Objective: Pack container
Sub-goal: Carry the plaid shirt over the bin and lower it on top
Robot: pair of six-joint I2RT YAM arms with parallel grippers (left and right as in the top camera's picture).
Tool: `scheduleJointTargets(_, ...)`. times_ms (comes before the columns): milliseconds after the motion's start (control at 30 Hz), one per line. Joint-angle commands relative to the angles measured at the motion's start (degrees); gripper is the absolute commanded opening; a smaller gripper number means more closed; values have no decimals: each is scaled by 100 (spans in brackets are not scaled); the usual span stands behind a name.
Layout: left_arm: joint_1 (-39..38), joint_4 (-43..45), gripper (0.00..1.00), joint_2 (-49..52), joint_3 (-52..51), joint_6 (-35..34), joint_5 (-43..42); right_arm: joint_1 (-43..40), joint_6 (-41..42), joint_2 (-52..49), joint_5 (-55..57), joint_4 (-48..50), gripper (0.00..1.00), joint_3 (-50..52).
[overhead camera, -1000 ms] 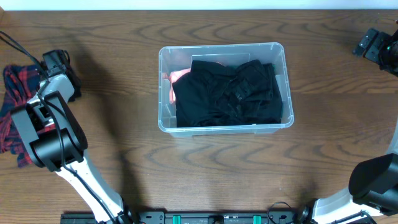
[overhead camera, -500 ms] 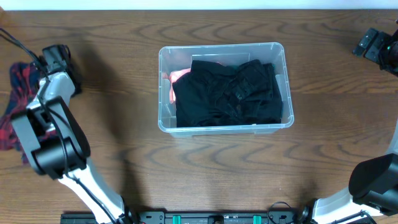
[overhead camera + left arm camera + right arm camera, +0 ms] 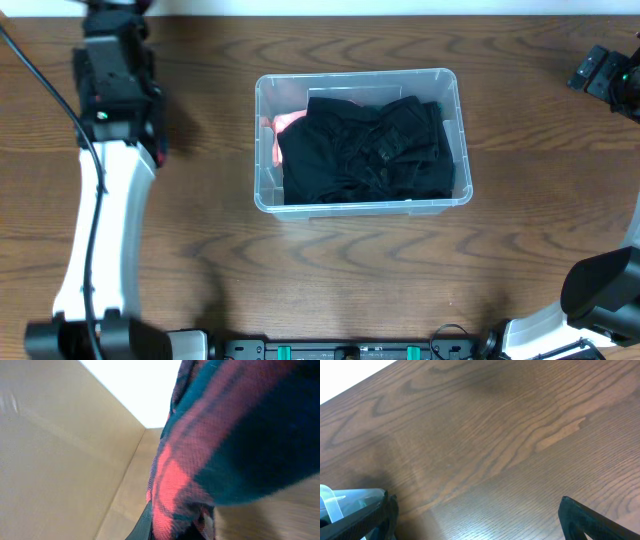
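Overhead, the clear bin [image 3: 262, 140] sits mid-worktop [image 3: 200, 250], already nearly full of black clothing [image 3: 365, 150]. The left jaws seemingly clamp a plaid cloth [image 3: 210, 435]; the right jaws gape wide, idle. That dangling cloth may snag the rim or spill over.

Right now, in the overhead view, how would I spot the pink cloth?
On the wooden table, find the clear container near the middle. A black garment fills most of it; the pink cloth peeks out at the end nearest the left arm, the only pink among dark fabric.
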State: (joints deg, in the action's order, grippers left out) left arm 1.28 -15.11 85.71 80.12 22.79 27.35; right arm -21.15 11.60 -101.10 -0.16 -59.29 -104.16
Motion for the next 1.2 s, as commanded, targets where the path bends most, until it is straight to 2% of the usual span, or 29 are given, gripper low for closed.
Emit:
scheduleJointTargets(0, -656, 85, 6, -518, 81, 702, -103, -22, 81, 22, 37, -11, 99, -70)
scheduleJointTargets(267, -2612, -74, 6, -892, 81, 1180, -101, -22, 81, 22, 37, -11, 99, -70)
scheduleJointTargets(433, -3434, -229, 6, -739, 79, 1193, -101, -22, 79, 22, 37, -11, 99, -70)
scheduleJointTargets(800, -4376, -302, 6, -26, 79, 1329, -125, -22, 81, 22, 37, -11, 99, -70)
scheduleJointTargets(1167, -4813, -402, 6, 560, 79, 1362, -133, -22, 81, 22, 37, -11, 99, -70)
